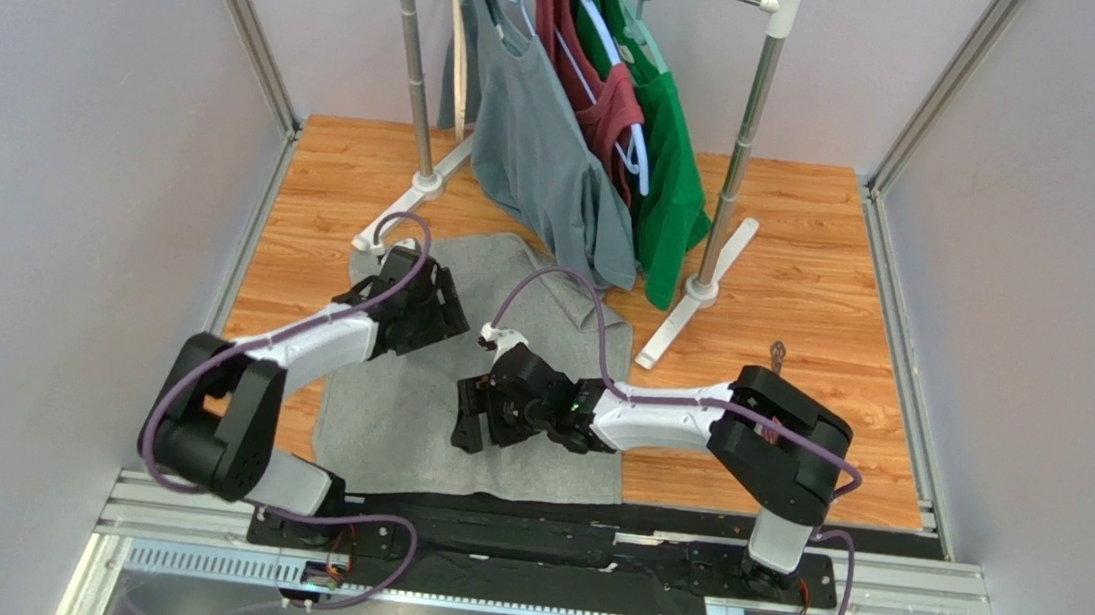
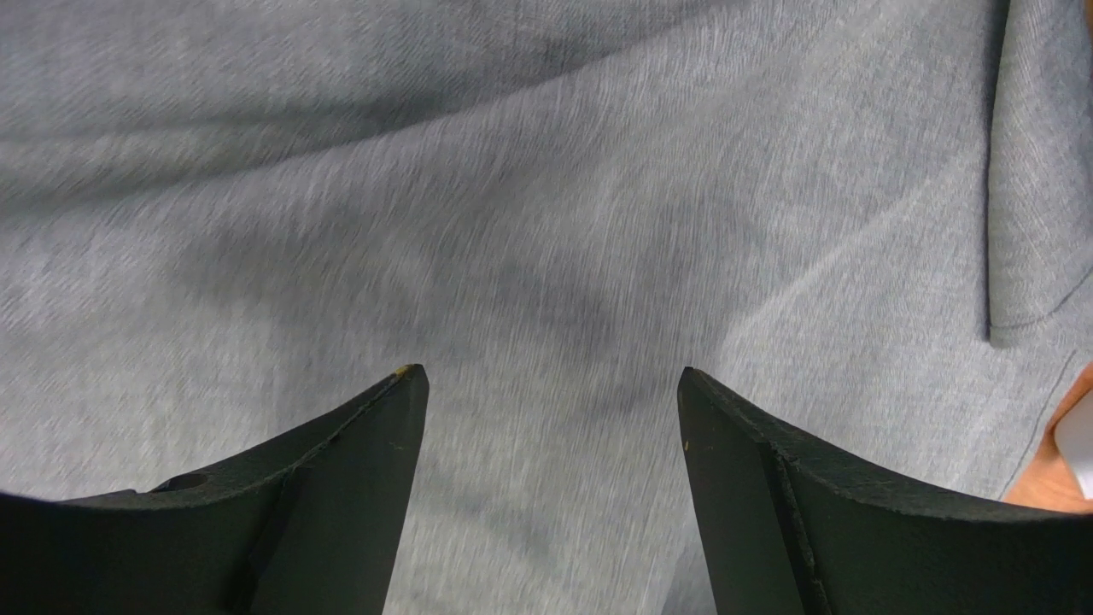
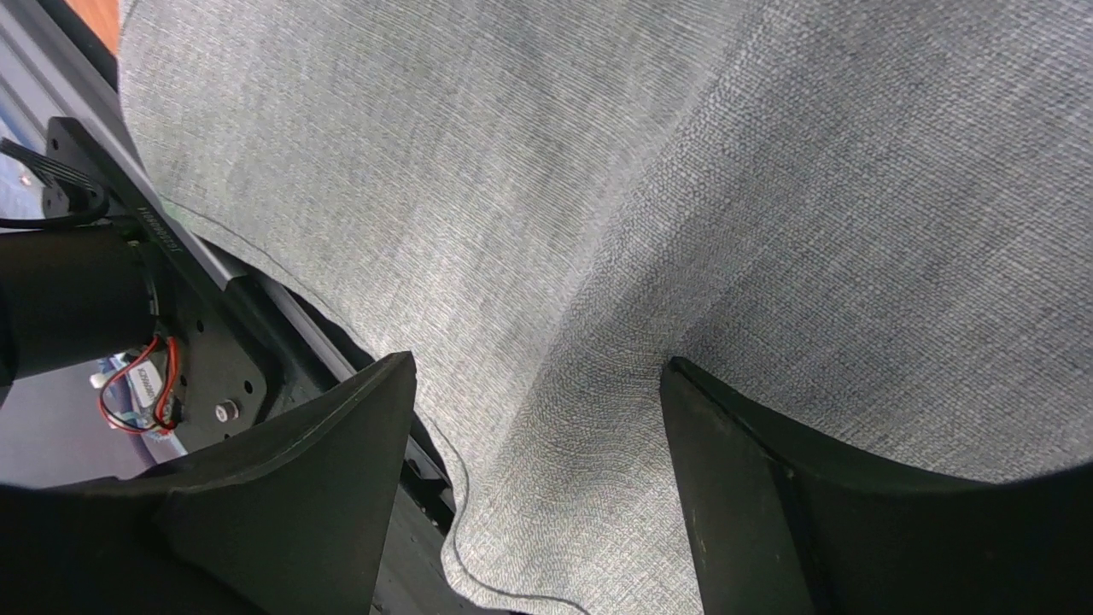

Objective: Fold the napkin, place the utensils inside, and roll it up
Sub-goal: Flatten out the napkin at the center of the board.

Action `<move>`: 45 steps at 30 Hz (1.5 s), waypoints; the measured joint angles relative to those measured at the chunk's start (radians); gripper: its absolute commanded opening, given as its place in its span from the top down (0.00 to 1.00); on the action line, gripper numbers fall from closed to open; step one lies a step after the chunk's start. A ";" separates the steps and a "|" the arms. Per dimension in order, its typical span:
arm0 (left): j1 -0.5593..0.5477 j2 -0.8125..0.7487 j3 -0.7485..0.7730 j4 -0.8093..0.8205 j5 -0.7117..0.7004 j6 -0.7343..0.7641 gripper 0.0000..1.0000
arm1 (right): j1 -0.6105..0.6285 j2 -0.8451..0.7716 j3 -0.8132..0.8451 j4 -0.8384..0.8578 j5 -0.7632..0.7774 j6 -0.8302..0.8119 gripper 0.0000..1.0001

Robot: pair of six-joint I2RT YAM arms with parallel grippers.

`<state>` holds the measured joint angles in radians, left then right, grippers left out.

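The grey napkin (image 1: 393,413) lies spread on the wooden table, with a corner folded over at its far right (image 2: 1033,192). My left gripper (image 1: 436,312) is open and empty, low over the napkin's far-left part (image 2: 545,374). My right gripper (image 1: 472,424) is open and empty over the napkin's near part; its jaws stand either side of a raised wrinkle near the hem (image 3: 536,361). The fork (image 1: 776,355) shows only as a small dark tip on the wood behind the right arm's elbow, apart from the napkin.
A clothes rack (image 1: 744,131) stands at the back with a grey shirt (image 1: 540,141), a red one and a green one; its white feet (image 1: 681,313) rest near the napkin's far edge. The black front rail (image 3: 193,346) runs along the near edge.
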<state>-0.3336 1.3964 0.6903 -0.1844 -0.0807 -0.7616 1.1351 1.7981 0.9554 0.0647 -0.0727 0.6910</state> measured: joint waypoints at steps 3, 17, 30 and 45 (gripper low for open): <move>0.021 0.080 0.024 0.041 0.031 -0.012 0.19 | 0.001 -0.024 0.018 -0.087 0.027 -0.026 0.23; 0.098 0.074 0.032 0.045 0.053 -0.012 0.19 | -0.193 -0.004 0.133 -0.172 0.187 -0.185 0.22; 0.113 -0.005 0.035 0.048 0.075 -0.017 0.19 | -0.170 0.106 0.136 -0.020 0.131 -0.107 0.24; 0.126 0.038 -0.022 0.080 0.106 -0.019 0.19 | -0.076 0.035 0.158 -0.151 0.132 -0.082 0.23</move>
<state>-0.2077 1.4345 0.6685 -0.1040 0.0257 -0.7803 1.0588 1.8332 1.1137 -0.0860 0.0593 0.6094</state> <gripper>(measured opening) 0.814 0.767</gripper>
